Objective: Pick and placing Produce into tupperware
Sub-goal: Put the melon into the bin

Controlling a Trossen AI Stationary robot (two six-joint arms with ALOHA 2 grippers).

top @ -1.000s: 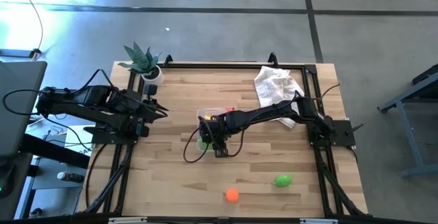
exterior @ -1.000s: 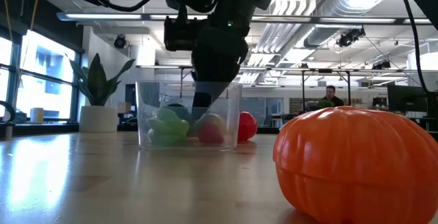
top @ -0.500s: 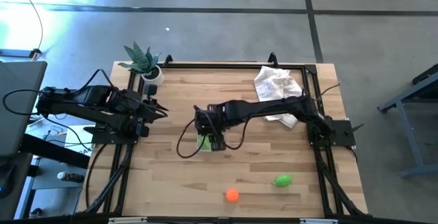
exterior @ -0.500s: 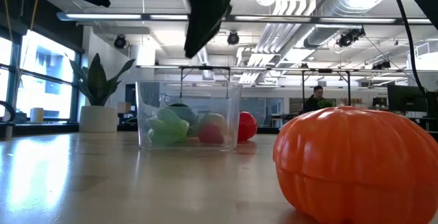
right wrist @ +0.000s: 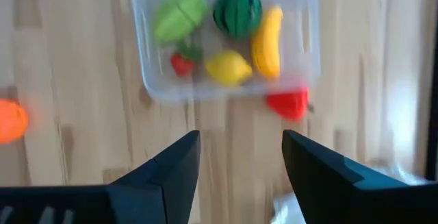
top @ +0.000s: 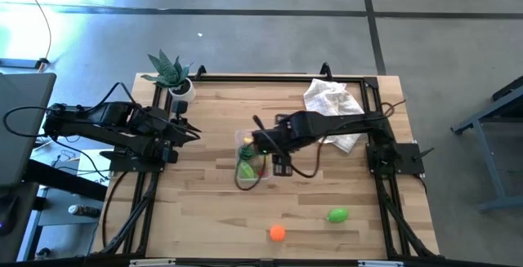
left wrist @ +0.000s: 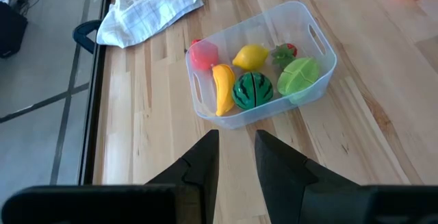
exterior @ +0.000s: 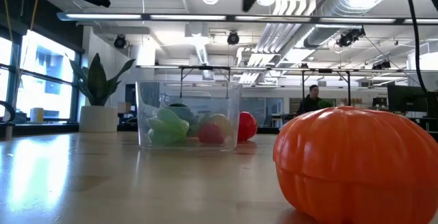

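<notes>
The clear tupperware point(top: 249, 159) stands on the table's middle. In it lie a yellow banana point(left wrist: 222, 90), a striped watermelon point(left wrist: 252, 90), a lemon point(left wrist: 251, 57), a light green piece point(left wrist: 299, 75) and a small red piece point(left wrist: 284, 51). Another red piece point(right wrist: 287, 104) lies outside, against the tub's wall. An orange point(top: 278, 233) pumpkin and a second green piece point(top: 337, 215) lie near the near edge. My right gripper point(right wrist: 239, 145) hovers open, high over the tub's right side, holding nothing. My left gripper point(left wrist: 236, 148) waits mostly shut at the table's left.
A crumpled white cloth point(top: 333, 104) lies at the far right. A potted plant point(top: 170, 71) stands at the far left corner. Bare wood lies between the tub and the pumpkin. In the low view the pumpkin point(exterior: 356, 162) fills the near right.
My right gripper has risen out of the tupperware, where its fingers stood between the fruits, and has climbed nearly out of the low view while drawing back toward the table's right. The fruits in the tub have stayed where they were.
</notes>
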